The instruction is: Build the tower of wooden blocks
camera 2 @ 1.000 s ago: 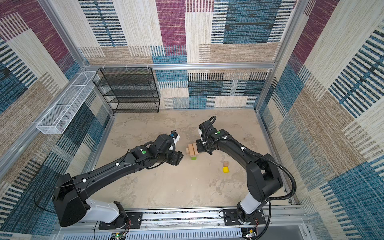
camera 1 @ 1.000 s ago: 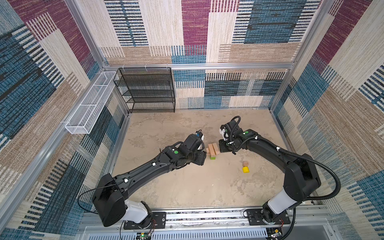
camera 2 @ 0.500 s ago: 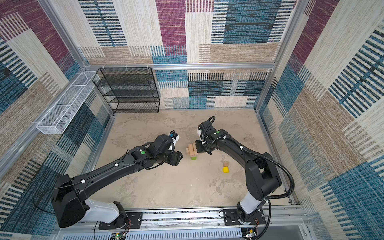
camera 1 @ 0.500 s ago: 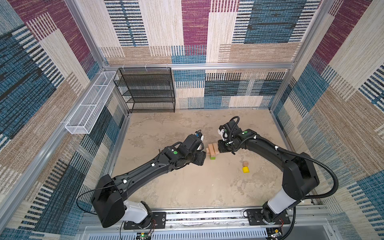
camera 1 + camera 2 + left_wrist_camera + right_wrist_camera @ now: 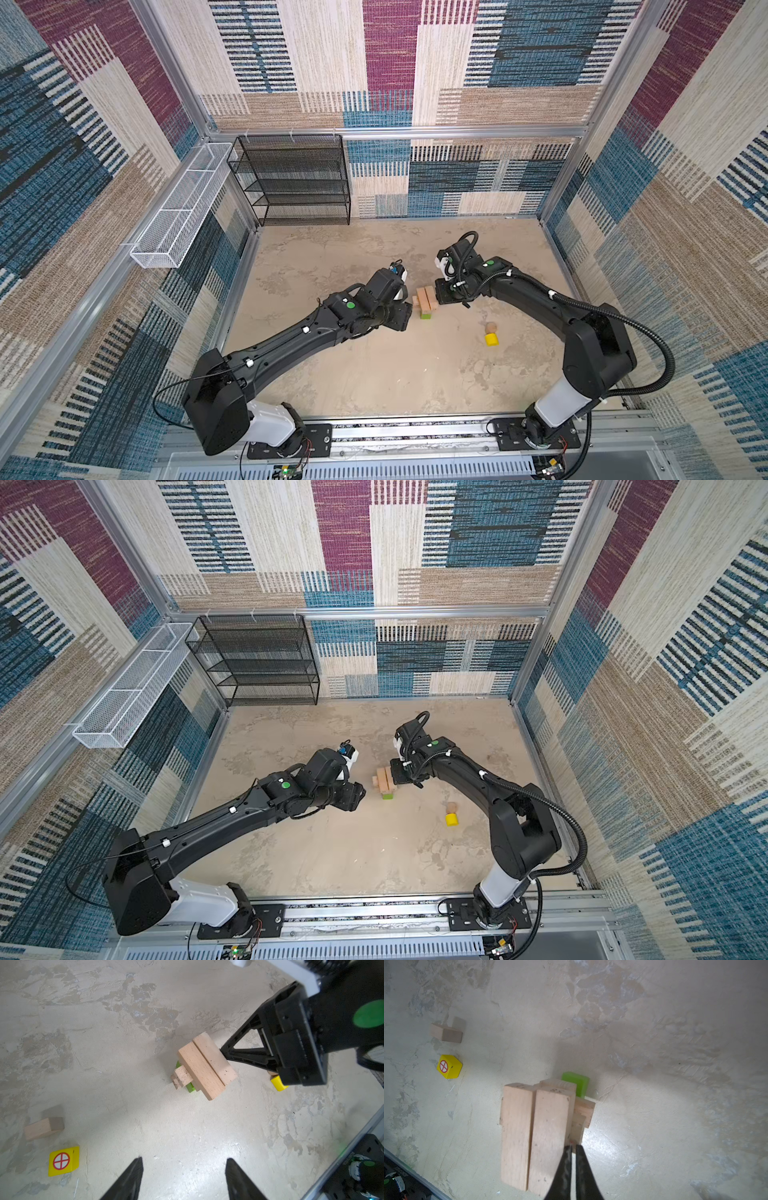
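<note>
Tower point(image 5: 426, 302) likely light, rigid, tippy: take bricks point(image 5: 199, 1070) across long sides. Right gripper point(image 5: 573, 1147) at 3 o'clock, jaws pressed together; left gripper point(image 5: 184, 1159) jaws spread

Tower point(image 5: 425, 301) central, flanked both sides.
It stands on the table point(image 5: 374, 374); round piece point(image 5: 491, 327) just behind cylinder point(image 5: 492, 340), both to its right; brick point(image 5: 42, 1127) beside cube point(image 5: 64, 1161), to its left; shelf point(image 5: 291, 183) at back left.
</note>
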`<state>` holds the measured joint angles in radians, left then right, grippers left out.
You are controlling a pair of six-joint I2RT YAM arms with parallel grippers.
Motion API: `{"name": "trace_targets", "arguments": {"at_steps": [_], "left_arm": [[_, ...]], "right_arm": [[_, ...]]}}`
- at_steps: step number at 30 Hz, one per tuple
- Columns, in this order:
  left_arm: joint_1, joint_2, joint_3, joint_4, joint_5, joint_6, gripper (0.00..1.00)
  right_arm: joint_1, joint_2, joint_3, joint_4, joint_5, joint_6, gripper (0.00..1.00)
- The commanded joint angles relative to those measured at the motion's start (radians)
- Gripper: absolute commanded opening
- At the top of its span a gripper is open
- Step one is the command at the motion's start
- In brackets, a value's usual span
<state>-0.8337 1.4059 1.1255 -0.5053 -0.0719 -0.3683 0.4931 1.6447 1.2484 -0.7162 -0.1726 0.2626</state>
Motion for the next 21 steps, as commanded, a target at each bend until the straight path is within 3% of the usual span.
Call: {"name": "trace_targets", "arguments": {"at_steps": [1, 21], "left_arm": [[0.001, -0.008, 0.002, -0.002, 0.003, -0.008, 0.68], [0.003, -0.012, -0.006, -0.001, 0.001, -0.009, 0.68]], "right_arm": [[0.000, 0.004, 0.008, 0.002, -0.002, -0.007, 0.10], [0.001, 0.010, 0.014, -0.009, -0.028, -0.007, 0.11]]}}
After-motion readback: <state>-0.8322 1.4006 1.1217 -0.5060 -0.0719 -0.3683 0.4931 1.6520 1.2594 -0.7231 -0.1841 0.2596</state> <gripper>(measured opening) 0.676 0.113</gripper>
